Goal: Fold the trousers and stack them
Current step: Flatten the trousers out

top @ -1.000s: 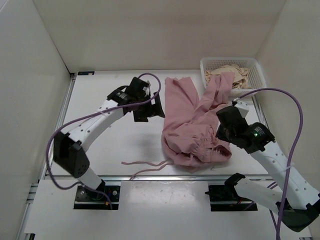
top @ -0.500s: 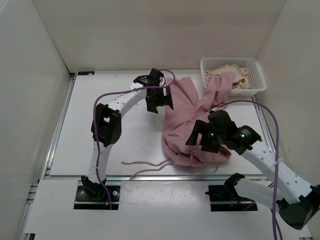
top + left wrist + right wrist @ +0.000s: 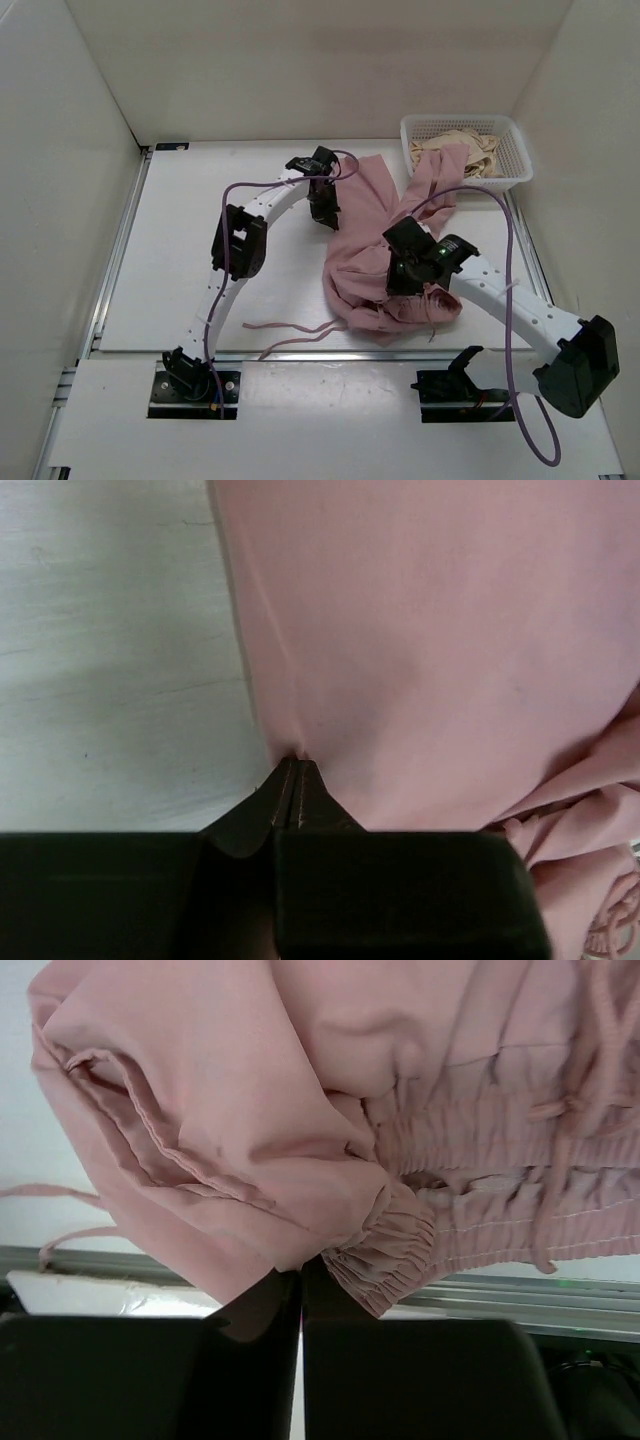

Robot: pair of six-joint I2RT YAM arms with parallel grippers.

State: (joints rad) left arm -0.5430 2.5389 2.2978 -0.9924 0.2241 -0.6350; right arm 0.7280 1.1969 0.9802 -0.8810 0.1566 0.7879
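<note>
The pink trousers point(image 3: 375, 215) lie crumpled right of the table's middle, with one leg running back over the rim of the basket point(image 3: 520, 150). My left gripper point(image 3: 328, 218) is shut on the left edge of a trouser leg; in the left wrist view its jaws point(image 3: 298, 760) pinch the pink cloth point(image 3: 450, 630) where it meets the white table. My right gripper point(image 3: 392, 285) is shut on a fold beside the gathered elastic waistband point(image 3: 400, 1245); the right wrist view has the jaws point(image 3: 302, 1265) closed under the bunched fabric point(image 3: 250, 1090).
The white mesh basket at the back right holds a beige garment point(image 3: 485, 150). Pink drawstrings point(image 3: 290, 335) trail over the table's near edge, by the metal rail point(image 3: 300, 355). White walls enclose the table on three sides.
The left arm swung right to the trouser leg's edge and shut on it. The right arm came left and down onto the waistband area and shut on the cloth.
</note>
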